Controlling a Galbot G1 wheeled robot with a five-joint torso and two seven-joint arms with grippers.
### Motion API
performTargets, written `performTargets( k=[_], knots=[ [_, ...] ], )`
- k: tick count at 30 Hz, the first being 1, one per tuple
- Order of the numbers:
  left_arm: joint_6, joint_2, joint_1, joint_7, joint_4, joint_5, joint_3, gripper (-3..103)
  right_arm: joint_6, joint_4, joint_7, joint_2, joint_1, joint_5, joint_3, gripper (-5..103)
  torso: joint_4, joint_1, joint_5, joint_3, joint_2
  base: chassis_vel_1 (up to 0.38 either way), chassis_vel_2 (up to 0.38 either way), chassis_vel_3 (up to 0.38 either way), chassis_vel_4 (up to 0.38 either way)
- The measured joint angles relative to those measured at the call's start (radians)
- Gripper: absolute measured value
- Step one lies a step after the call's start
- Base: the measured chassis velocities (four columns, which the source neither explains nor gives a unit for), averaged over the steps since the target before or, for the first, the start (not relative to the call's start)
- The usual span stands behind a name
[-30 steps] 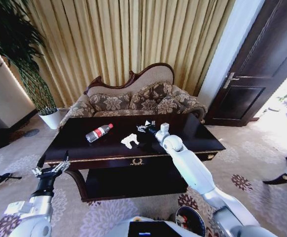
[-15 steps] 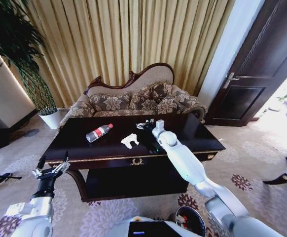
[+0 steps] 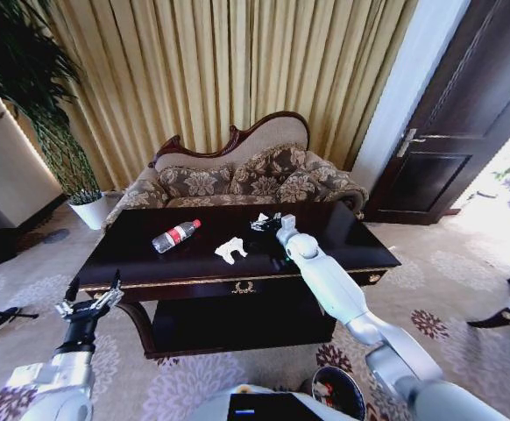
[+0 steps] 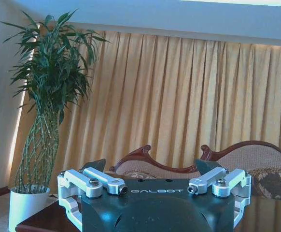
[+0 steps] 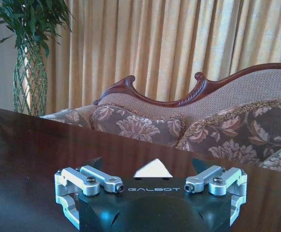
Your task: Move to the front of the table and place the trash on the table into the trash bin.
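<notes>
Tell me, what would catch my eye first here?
Probably the white right arm stretched over the dark glossy table, its right gripper open around a small white paper scrap near the far edge. Close by lie a crumpled white paper and a red-labelled plastic bottle; the left gripper waits open beside the table.

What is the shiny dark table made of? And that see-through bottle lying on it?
The table looks like dark polished wood: its glossy top mirrors the light, and a gold strip edges the front. It could be veneer; the pictures cannot settle that. The bottle looks like thin clear plastic, since you can see through it, with a red label around its middle.
</notes>
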Motion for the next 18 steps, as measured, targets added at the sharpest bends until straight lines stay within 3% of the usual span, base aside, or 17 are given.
performTargets(
  k=[18],
  knots=[
    [-0.018,-0.001,0.006,0.005,0.005,-0.001,-0.006,100,0.007,-0.024,-0.006,0.011,-0.01,-0.024,0.003,100,0.0002,0.0,0.0,0.0,0.0,0.0,0.0,0.0,0.0]
  ],
)
